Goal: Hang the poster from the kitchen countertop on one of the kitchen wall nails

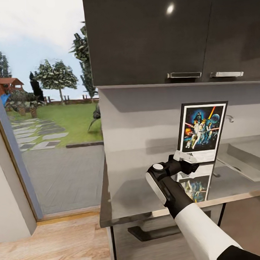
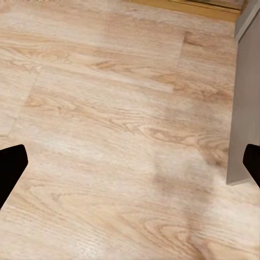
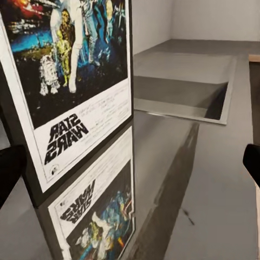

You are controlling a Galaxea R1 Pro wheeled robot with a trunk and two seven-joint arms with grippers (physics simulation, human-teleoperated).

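Observation:
The Star Wars poster (image 1: 201, 131) stands upright on the glossy grey kitchen countertop (image 1: 128, 183), leaning back toward the pale wall, and its mirror image shows in the slab. My right gripper (image 1: 185, 158) is at the poster's lower left corner. In the right wrist view the poster (image 3: 70, 92) rises close to one dark finger (image 3: 8, 176), the other finger (image 3: 252, 162) is far off, and the jaws are open in front of its lower edge. My left gripper (image 2: 130, 168) hangs open over the wooden floor, holding nothing.
The inset sink (image 1: 246, 161) lies right of the poster. Dark upper cabinets (image 1: 160, 38) with bar handles hang low over the counter. A small grey fitting (image 1: 231, 118) sticks out of the wall. A glass opening (image 1: 49, 110) onto a garden is left. A cabinet handle (image 1: 149, 233) sits below.

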